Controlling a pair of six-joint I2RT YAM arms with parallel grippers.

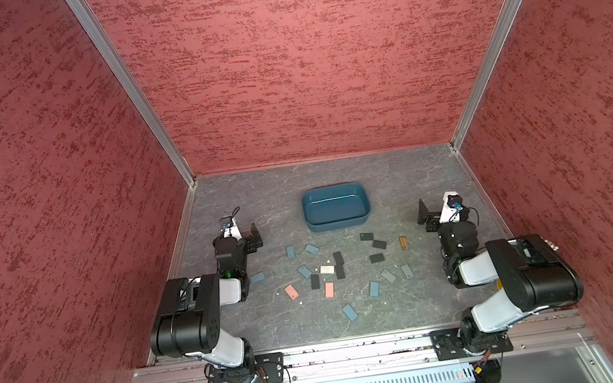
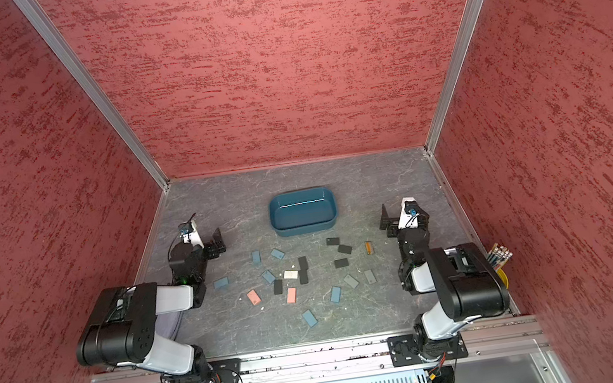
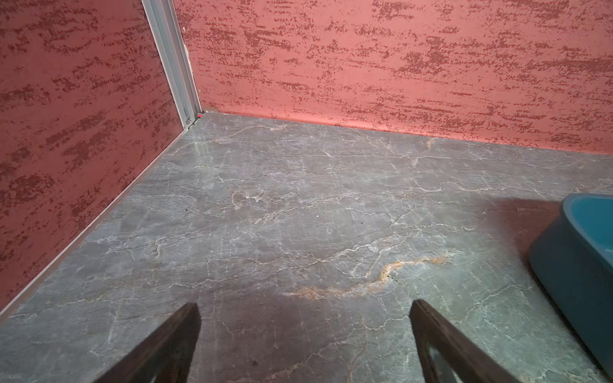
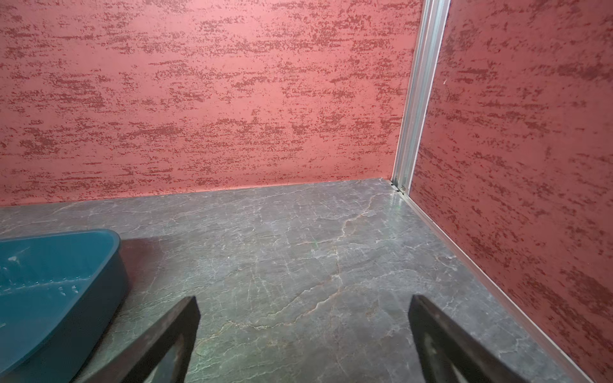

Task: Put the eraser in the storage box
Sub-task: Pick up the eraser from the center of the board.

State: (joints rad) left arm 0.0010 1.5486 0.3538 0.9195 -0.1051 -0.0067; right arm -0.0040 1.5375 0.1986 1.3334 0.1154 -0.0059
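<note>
The storage box (image 1: 338,224), a dark teal tub, stands at the back middle of the grey marbled table, and nothing shows inside it in both top views (image 2: 304,228). Several erasers lie flat in front of it. Among them are a white one (image 1: 327,269), pink ones (image 1: 291,292), blue ones (image 1: 349,312) and black ones (image 1: 377,258). My left gripper (image 1: 256,235) (image 3: 305,303) hangs open over bare table left of the box (image 3: 570,272). Right of the box (image 4: 112,285), my right gripper (image 1: 424,216) (image 4: 304,297) is also open and empty.
Red textured walls close in the table on three sides, with aluminium posts (image 1: 189,176) at the back corners. A metal rail (image 1: 359,350) carrying both arm bases runs along the front edge. Pencils in a yellow cup (image 2: 499,255) stick out behind the right arm.
</note>
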